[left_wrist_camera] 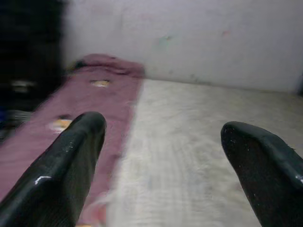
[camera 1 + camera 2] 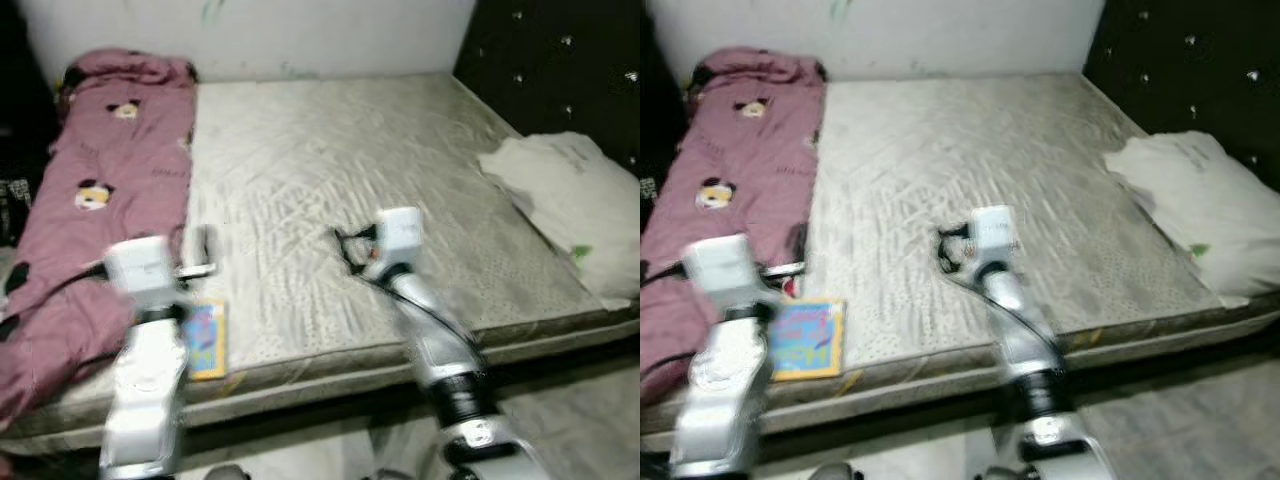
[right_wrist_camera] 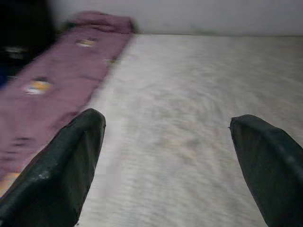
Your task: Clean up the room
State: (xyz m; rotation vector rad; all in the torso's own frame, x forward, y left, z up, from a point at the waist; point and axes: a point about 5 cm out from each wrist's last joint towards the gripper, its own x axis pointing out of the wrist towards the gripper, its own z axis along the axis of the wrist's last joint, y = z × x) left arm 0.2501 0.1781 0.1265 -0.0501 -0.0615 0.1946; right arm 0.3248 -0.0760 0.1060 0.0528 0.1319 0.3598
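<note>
Picture book (image 2: 808,338) lies flat on the bed (image 2: 330,150), at its front edge beside the pink blanket (image 2: 110,170). Likely thin, light, stiff cover; best pinched at its overhanging edge. Left gripper (image 1: 161,156) and right gripper (image 3: 165,156) hover above the bed, fingers spread, empty. White pillow (image 2: 570,200) at the bed's right side. Bare mattress, pale wall behind.

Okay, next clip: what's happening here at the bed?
The robot stands at the foot of a bare mattress, both arms raised over it and holding nothing. The left gripper and right gripper are open. A pink blanket lies along the left side, a colourful book sits at the near edge, and a white bundle lies at the right.
</note>
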